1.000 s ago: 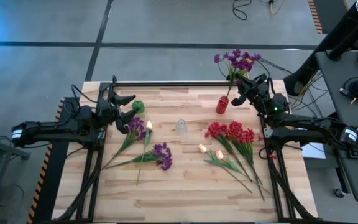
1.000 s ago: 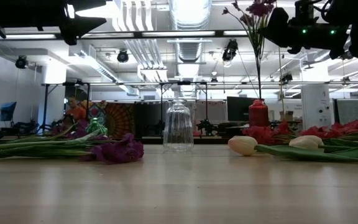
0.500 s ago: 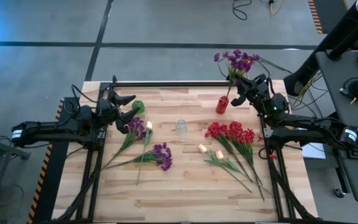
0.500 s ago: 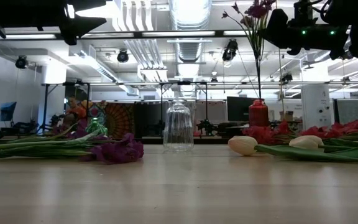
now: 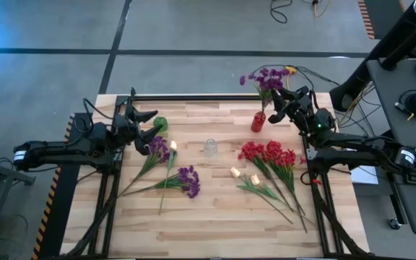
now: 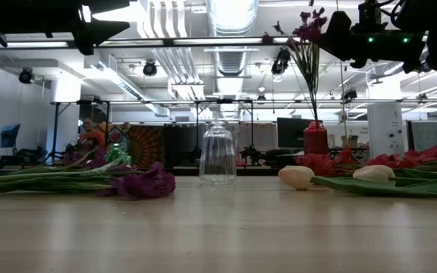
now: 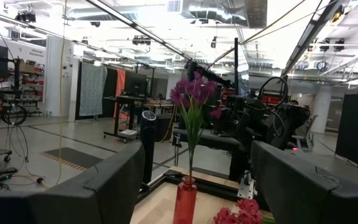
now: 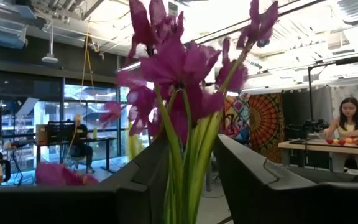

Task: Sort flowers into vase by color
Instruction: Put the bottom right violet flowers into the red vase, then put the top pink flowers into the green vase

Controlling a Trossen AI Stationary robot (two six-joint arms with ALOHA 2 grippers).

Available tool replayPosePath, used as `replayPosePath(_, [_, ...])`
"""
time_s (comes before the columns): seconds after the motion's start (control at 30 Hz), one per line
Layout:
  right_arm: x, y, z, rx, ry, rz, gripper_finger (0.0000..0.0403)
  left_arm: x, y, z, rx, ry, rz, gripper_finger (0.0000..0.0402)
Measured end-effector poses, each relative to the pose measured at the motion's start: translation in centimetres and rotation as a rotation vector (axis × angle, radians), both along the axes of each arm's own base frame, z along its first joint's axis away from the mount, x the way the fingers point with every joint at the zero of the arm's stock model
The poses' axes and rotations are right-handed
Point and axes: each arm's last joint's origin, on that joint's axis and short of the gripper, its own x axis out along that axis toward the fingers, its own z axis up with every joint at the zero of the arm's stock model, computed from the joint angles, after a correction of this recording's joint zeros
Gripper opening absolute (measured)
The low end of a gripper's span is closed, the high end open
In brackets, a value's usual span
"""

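My right gripper (image 5: 279, 102): at the table's far right corner, fingers opening around the purple flower (image 5: 266, 77) stems.
Purple flower: stem end stands in the red vase (image 5: 258, 121).
My left gripper (image 5: 149, 124): fingers spread wide, holding nothing, beside the green vase (image 5: 160, 123).
Other flowers: purple bunches (image 5: 188, 179), red flowers (image 5: 269, 153) and cream tulips (image 5: 243, 175) lie on the table (image 5: 215, 224).

Near the table's (image 5: 215, 224) far right corner we've got a vase (image 5: 258, 121) with one flower bunch (image 5: 267, 78) standing in it, the right gripper (image 5: 281, 105) just beside its stems. A glass vase (image 5: 210, 147) sits mid-table. Left of it lie two bunches (image 5: 161, 150) near the left gripper (image 5: 150, 123). Right of it lie three clusters (image 5: 267, 153), with tulip buds (image 5: 244, 175) in front of them.
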Motion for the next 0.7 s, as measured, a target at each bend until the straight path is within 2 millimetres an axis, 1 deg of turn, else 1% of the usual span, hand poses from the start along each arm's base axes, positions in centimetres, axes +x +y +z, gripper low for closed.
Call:
replayPosePath(0.5, [-0.02, -0.08, -0.13, 0.028, -0.003, -0.017, 0.0180, 0.04, 0.01, -0.14, -0.002, 0.015, 0.000, 0.0276])
replayPosePath(0.7, [0.01, -0.10, -0.19, 0.034, 0.004, -0.018, 0.0194, 0.05, 0.01, -0.15, -0.002, 0.016, 0.000, 0.0276])
